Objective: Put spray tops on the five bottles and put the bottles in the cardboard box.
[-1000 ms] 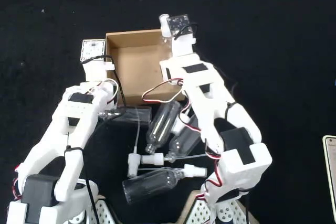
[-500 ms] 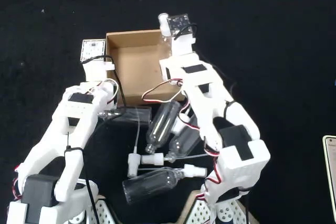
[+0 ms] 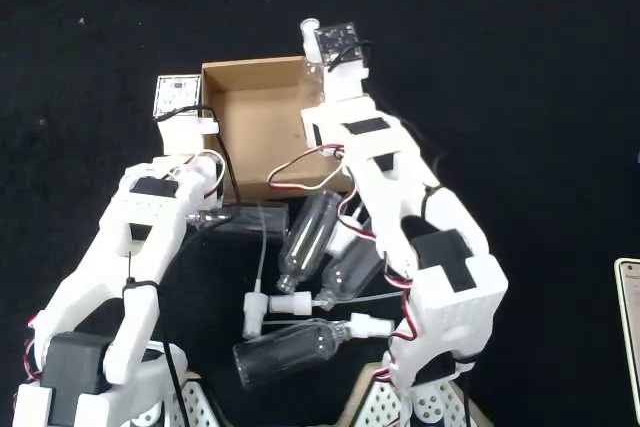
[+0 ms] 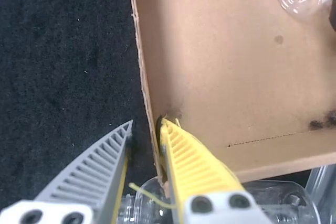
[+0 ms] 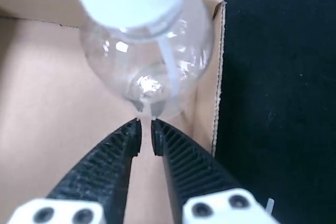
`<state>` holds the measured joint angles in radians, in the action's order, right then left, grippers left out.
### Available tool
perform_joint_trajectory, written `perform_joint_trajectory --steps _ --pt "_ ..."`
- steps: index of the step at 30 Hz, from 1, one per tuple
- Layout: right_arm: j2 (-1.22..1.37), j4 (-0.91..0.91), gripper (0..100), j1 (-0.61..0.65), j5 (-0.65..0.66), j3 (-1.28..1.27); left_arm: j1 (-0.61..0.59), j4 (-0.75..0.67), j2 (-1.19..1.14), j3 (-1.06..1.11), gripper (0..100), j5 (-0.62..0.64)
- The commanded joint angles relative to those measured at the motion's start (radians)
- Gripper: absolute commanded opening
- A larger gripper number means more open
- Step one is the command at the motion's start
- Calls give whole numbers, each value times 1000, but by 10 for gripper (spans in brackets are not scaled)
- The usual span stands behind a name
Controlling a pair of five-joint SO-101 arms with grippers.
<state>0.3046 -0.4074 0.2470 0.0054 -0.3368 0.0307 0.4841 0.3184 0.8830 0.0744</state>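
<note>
Shifting slightly toward the far wall, the right tool hangs nearly shut and empty over the capped bottle standing in a corner of the cardboard box, while the left tool, narrowly open, straddles the box's wall, probably to steady it.

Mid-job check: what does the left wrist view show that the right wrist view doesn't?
Left wrist: the left gripper, jaws open astride the cardboard box wall, with clear bottles lying outside it. Right wrist: the right gripper, jaws nearly closed, beside a spray-topped bottle. Both: the box's bare inside and that bottle in it.
</note>
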Motion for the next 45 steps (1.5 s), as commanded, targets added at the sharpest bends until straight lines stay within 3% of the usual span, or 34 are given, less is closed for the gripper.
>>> perform_joint_trajectory --steps 1,38,45 --pt "-12 18 10 -15 -2 64 -1 -14 38 -15 73 5" --pt "-10 57 10 -12 -2 62 -1 -14 38 -16 73 5" --pt "-58 12 10 63 -3 21 -1 -14 38 -18 73 5"
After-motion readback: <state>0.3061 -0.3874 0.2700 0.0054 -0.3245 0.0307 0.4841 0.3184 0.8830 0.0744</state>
